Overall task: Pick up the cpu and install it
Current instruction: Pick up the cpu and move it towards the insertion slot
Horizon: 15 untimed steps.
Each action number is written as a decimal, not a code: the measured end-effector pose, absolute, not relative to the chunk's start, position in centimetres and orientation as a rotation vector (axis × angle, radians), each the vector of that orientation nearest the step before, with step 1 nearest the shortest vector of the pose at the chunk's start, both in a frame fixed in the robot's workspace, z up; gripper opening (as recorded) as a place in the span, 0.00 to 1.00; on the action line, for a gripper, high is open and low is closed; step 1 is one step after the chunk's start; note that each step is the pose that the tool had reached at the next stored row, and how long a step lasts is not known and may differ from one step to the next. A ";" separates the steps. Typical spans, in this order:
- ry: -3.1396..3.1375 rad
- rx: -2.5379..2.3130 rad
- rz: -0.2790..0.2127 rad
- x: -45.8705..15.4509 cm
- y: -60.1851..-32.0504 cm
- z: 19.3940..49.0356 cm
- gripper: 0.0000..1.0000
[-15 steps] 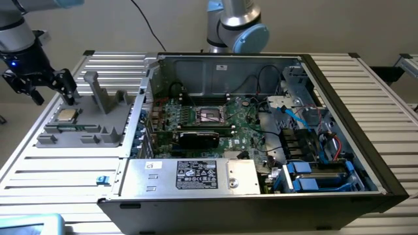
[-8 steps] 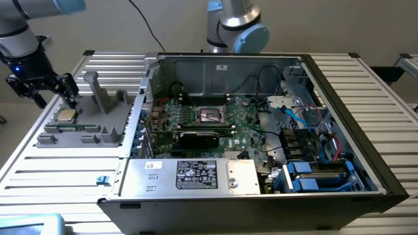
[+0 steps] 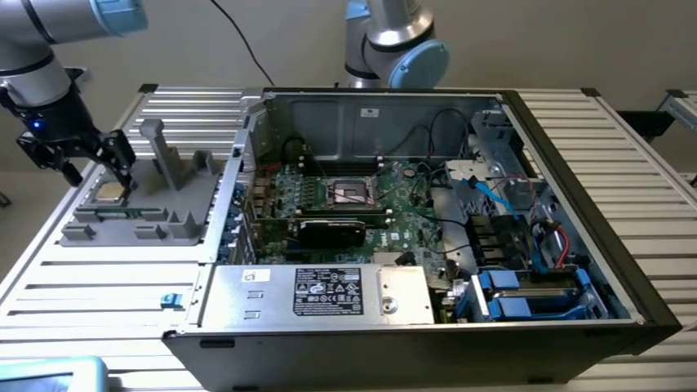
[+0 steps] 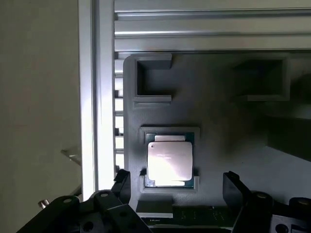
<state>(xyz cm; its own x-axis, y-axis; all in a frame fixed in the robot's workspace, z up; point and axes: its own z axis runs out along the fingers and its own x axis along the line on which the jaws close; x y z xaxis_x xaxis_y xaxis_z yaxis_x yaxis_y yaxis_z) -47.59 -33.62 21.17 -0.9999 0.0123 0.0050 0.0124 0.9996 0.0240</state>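
cpu (image 3: 109,193) was lying flat in its own little recess on the grey holder tray (image 3: 163,222). That was out on the slatted surface (image 3: 109,282), to the exterior view's left of the open computer case (image 3: 654,310), so not installed yet. My guess is the recess was there to keep the chip square and in a known spot for the pick. The gripper (image 3: 98,175) hung right over it with its fingers spread wide, one to each side of the chip and nothing in them. Inside the case, the CPU socket (image 3: 351,192) on the motherboard looked empty, well apart from the tray.

Wrist view, same story up close. The cpu (image 4: 169,162) sat shiny side up, snug in the recess. There were small notches cut at its sides, probably so the fingers could get down past the edges. The gripper (image 4: 177,180) was lined up over it, and its fingertips (image 4: 232,187) straddled the chip with a clear gap on both sides, not touching it as far as I could tell. The tray (image 4: 218,111) had a couple more cutouts further along, and those looked empty.
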 end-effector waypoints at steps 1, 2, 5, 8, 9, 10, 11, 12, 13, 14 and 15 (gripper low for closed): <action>-3.136 -0.019 -0.038 -47.6 -33.6 21.1 0.85; -3.136 -0.019 -0.038 -47.6 -33.6 21.1 0.85; -3.136 -0.019 -0.038 -47.6 -33.6 21.1 0.85; -3.137 -0.019 -0.030 -47.6 -33.3 20.9 0.85; -3.137 -0.019 -0.026 -47.6 -33.2 20.9 0.85; -3.137 -0.019 -0.026 -47.7 -33.1 20.8 0.85; -3.137 -0.019 -0.026 -47.7 -33.1 20.6 0.85; -3.137 -0.019 -0.026 -47.8 -33.1 20.5 0.85; -3.138 -0.019 -0.026 -47.8 -33.1 20.3 0.85; -3.138 -0.019 -0.026 -47.8 -33.1 20.1 0.85; -3.138 -0.019 -0.025 -47.8 -33.1 19.9 0.85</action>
